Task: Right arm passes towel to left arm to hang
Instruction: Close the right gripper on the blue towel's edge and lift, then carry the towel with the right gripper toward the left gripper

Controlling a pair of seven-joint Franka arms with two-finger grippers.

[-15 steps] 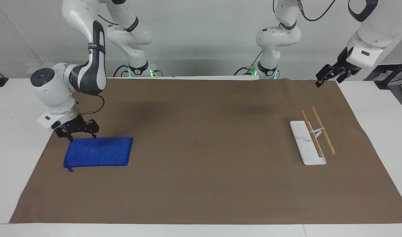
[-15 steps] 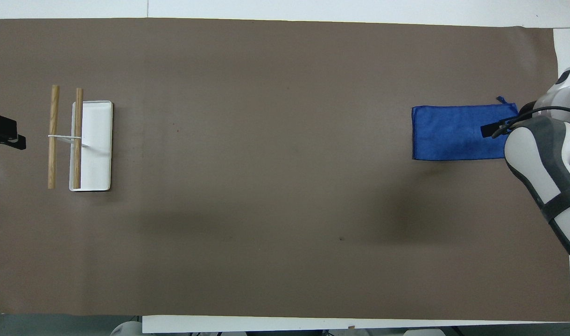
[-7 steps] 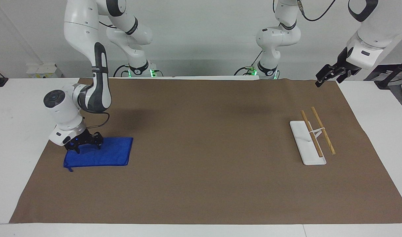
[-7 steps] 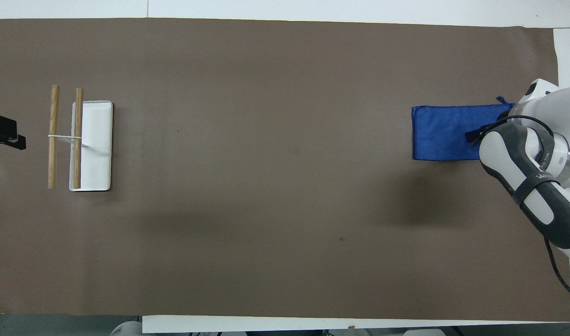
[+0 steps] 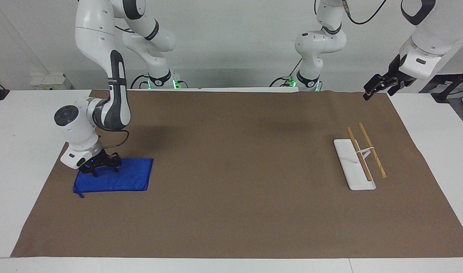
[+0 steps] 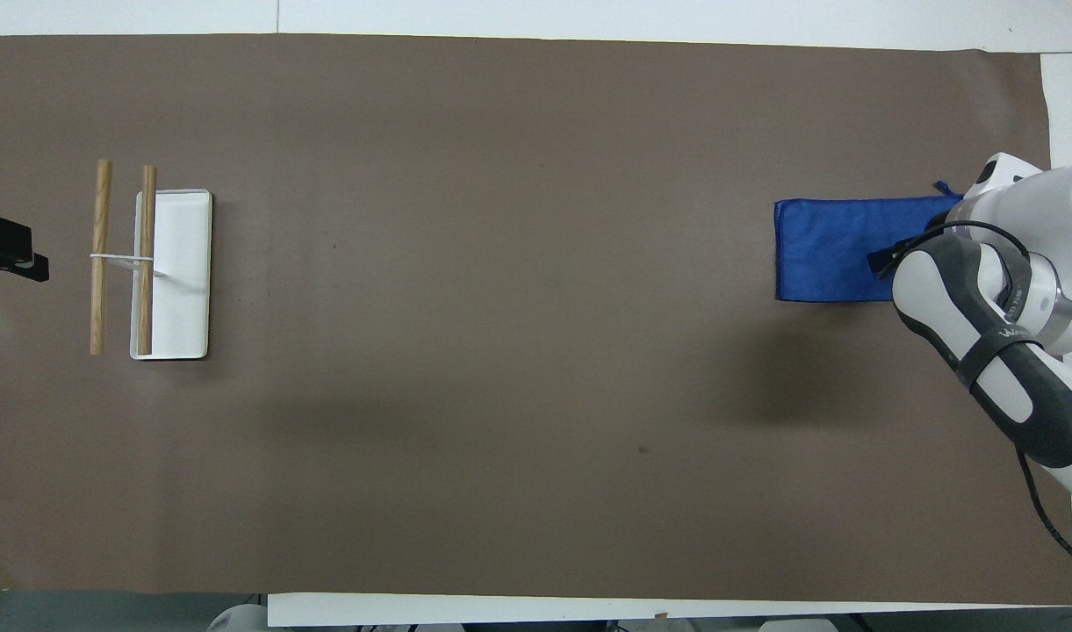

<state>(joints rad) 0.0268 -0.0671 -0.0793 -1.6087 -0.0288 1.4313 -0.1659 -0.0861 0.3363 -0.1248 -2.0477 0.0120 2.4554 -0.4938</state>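
Blue towel (image 5: 119,177) lies flat at the desk's right-arm end; your right end effector (image 5: 101,167) presses it, fingers apart — closing may pinch nothing.

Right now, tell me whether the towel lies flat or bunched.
Flat: the towel lies as a smooth rectangle on the brown mat, the right gripper down on it.

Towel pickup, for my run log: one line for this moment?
right gripper: down on towel | towel: flat on mat | left gripper: open, waiting
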